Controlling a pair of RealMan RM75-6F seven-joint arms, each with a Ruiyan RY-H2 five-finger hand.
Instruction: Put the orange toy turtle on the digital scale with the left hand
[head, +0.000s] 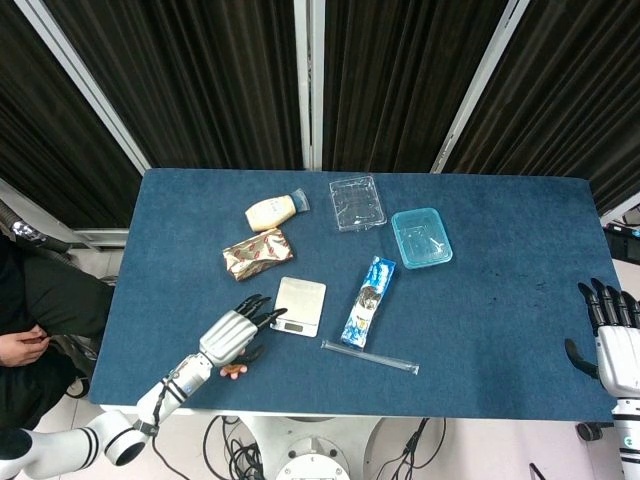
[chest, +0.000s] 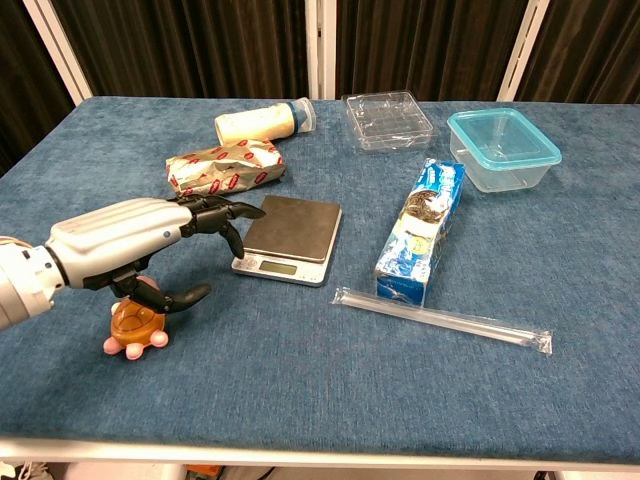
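The orange toy turtle (chest: 135, 328) with pink feet sits on the blue table near the front left; in the head view only a sliver of the turtle (head: 234, 371) shows under the hand. My left hand (chest: 130, 241) hovers over it, fingers stretched toward the scale and thumb curved just above the shell, holding nothing. In the head view the left hand (head: 232, 335) lies left of the scale. The silver digital scale (chest: 290, 228) (head: 300, 305) is bare, just right of the fingertips. My right hand (head: 612, 345) hangs past the table's right edge with fingers spread and empty.
Behind the scale lie a foil snack pack (chest: 226, 165) and a cream bottle (chest: 262, 122). A blue box (chest: 422, 228) and a clear tube (chest: 440, 319) lie to its right. A clear tray (chest: 387, 119) and a teal-lidded container (chest: 503, 147) stand at the back.
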